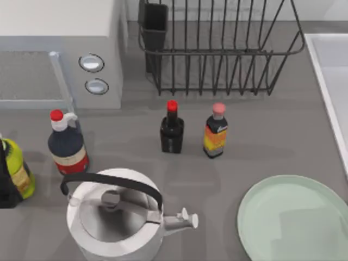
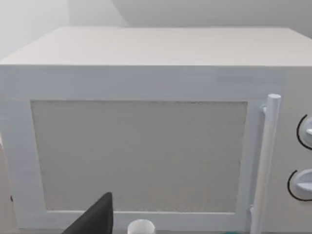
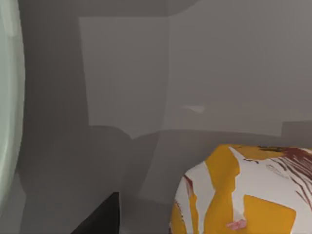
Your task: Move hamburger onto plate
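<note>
Grey tabletop [image 1: 125, 147]: pale mint-green round plate [image 1: 293, 217] sits lower right of the top view. The orange-and-white hamburger [image 3: 243, 190] lies close below the right end effector; grip state: cannot tell.

My left gripper's finger [image 2: 95, 217], a matte black wedge tapering to a blunt tip, my right gripper's finger [image 3: 100, 217], the same plain black wedge, smooth, unmarked

Counter [image 1: 283, 136]: matt grey, smooth. Plate [image 1: 296, 217]: smooth pale mint, faint sheen. Kettle [image 1: 117, 223]: glossy white body, dark handle. Dish rack [image 1: 217, 49]: thin dark wire. Microwave [image 2: 146, 122]: matt white casing, finely speckled door panel. Hamburger [image 3: 243, 190]: smooth orange-and-white surface.
</note>
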